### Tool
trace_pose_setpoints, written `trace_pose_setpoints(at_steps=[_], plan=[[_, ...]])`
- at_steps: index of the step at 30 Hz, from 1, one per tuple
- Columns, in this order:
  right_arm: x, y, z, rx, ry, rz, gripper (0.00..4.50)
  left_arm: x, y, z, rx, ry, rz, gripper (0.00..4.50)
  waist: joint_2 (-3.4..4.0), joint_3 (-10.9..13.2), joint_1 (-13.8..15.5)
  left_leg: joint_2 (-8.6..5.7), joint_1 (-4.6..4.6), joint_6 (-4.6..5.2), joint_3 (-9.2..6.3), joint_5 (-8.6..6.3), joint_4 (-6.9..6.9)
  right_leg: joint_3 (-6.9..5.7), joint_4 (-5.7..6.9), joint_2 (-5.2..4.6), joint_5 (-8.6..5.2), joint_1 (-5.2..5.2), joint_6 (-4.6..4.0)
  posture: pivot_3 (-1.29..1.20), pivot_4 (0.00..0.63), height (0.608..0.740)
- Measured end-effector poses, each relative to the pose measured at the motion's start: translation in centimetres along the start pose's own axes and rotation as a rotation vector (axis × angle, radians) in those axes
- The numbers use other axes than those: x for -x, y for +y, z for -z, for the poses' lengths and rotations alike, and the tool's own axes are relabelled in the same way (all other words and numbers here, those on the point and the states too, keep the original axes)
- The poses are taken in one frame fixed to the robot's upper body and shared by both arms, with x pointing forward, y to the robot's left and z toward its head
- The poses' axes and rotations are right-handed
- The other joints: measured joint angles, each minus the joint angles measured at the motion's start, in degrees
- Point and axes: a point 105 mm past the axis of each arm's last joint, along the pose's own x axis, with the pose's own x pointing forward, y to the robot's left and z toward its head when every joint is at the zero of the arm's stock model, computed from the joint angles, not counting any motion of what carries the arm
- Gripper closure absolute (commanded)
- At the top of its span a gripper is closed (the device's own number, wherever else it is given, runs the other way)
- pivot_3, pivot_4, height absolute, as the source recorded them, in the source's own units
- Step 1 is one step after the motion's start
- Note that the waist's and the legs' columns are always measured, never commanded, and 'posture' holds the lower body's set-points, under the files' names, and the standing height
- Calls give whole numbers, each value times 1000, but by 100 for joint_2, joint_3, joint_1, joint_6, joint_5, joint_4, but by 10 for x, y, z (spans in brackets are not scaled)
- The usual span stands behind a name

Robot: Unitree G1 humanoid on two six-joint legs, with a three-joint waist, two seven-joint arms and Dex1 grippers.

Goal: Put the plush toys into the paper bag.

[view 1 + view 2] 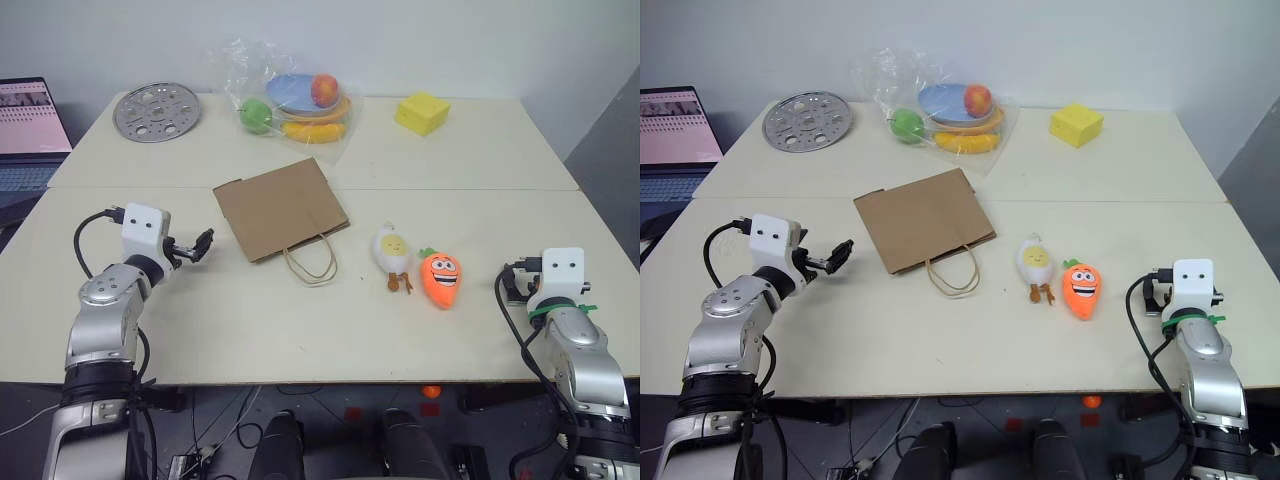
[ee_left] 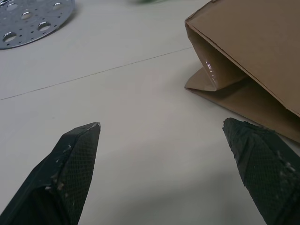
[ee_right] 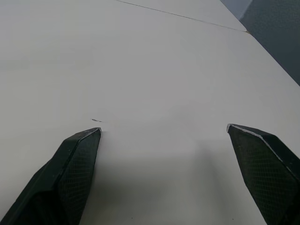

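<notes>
1. The egg toy (image 1: 391,254) and the carrot toy (image 1: 440,279) lie side by side, just apart, on the worktop (image 1: 250,330) right of centre. Both look soft and light, likely to squash under a pinch, so a grip across the plump middle of each body should hold better than one on the egg's small feet or the carrot's green top.
2. The bag (image 1: 281,208) lies flat near the middle, its cord handles (image 1: 312,262) toward the robot. It looks thin and floppy, and its mouth appears closed up (it would probably need lifting or spreading before a toy goes in).
3. The left hand (image 1: 192,248) hovers beside the bag with fingers spread wide and nothing between them. The right hand (image 3: 164,136) is also wide open and empty, over bare worktop to the right of the carrot.
4. Farther back sit a perforated metal disc (image 1: 157,111), a clear plastic bag of fruit (image 1: 295,103) and a yellow block (image 1: 421,113), all well clear of the toys. Nothing blocks the reach.
</notes>
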Motion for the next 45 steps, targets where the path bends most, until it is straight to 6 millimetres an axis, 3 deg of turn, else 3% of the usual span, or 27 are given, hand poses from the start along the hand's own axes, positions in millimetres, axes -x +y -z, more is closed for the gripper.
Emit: trace_pose_setpoints(at_steps=[13, 25, 29, 32, 34, 39, 42, 45], plan=[[0, -1, 0, 5, 0, -1, 0, 2, 2, 1, 12, 3, -5, 16, 0, 0, 0, 0, 0, 0, 0, 0, 0, 0, 0, 0, 0, 0, 0, 0, 150, 740], [-1, -2, -4, 14, -12, -5, 0, 3, -7, -13, -3, -49, 58, 16, 0, 0, 0, 0, 0, 0, 0, 0, 0, 0, 0, 0, 0, 0, -1, 0, 150, 740], [-1, -3, -8, 25, -23, -15, 0, 5, -12, -28, -19, -90, 104, 16, 0, 0, -2, 0, -1, 0, 1, 0, 0, 1, -1, 0, 0, 0, -1, 0, 150, 740], [1, -2, -24, 48, -74, -61, 0, 7, -19, -44, -37, -111, 163, 16, 0, 1, -5, 0, -1, 0, 1, 0, 0, 1, -2, 0, -2, 0, 2, 0, 150, 740], [5, 8, -45, 42, -139, -170, 0, 8, -36, -58, -98, -112, 270, 16, 0, 1, -10, 0, -4, 0, 1, 0, 1, 1, -4, 0, -6, 0, 9, 0, 150, 740], [49, 61, -108, 60, -342, -672, 0, 27, -133, -84, -311, -129, 747, 16, 0, 2, -3, 1, -8, 0, -1, -2, -1, -1, -17, 0, -7, 4, 10, 0, 150, 740], [71, 84, -111, 75, -327, -877, 0, 34, -165, -74, -321, -73, 915, 16, 0, 2, -4, 1, -8, 1, -1, -2, -1, -1, -17, 1, -9, 3, 11, 0, 150, 740], [81, 97, -111, 88, -314, -958, 0, 39, -194, -58, -322, -14, 1052, 16, 0, 2, 3, 1, -14, 1, 0, -2, 1, -1, -28, 1, -13, 2, 6, 0, 150, 740]])
